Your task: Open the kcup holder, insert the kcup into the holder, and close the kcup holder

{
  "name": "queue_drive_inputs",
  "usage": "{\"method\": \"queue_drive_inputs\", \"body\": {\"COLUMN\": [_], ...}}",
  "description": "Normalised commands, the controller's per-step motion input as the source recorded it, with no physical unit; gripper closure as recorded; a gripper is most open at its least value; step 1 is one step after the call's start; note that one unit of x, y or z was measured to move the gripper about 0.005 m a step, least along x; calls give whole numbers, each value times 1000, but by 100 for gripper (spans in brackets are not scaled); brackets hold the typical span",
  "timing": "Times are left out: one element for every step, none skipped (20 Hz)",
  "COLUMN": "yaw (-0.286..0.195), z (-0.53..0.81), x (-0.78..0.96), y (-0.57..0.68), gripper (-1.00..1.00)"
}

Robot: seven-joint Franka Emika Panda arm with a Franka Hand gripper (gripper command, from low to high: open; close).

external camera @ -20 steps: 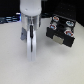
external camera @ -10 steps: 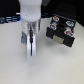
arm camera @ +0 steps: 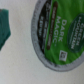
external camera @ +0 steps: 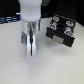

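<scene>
We judge the kcup (arm camera: 59, 36) light, thin-walled, crushable, its green foil lid filling the frame's right; best gripped across its rim. Claw (external camera: 30, 42) hangs low at centre-left over the counter (external camera: 15, 67); we cannot tell its closure.

The single arm (external camera: 28, 12) stands upright, reaching straight down, to the exterior view's left of the kcup holder (external camera: 61, 30) and well apart from it. The wrist is vertical. The gripper (external camera: 31, 49) points downward, its tip low beside the holder's base level. Finger spacing cannot be judged; the exterior view is blurred, and no fingers are discernible in the wrist view.
</scene>
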Motion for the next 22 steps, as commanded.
{"method": "queue_drive_inputs", "body": {"yaw": [-130,-75,0,-69,0,0,-32,-28,-54,-55,-54,-53,-45,-34,-24,-18,-14,-6,18,18,21,25], "z": [-5,-12,0,-9,0,0,330,622,616,696,786,869,913,932,942,944,938,917,895,892,848,771], "x": [-134,-90,3,-78,0,0,45,43,30,21,24,21,27,28,44,49,58,68,62,56,37,19], "y": [-26,-23,0,-21,29,29,113,162,197,227,245,281,325,373,401,414,433,458,468,473,494,512], "gripper": [-100,100,100,100,100,100,100,100,100,100,100,100,100,100,100,100,100,100,100,100,100,100]}}
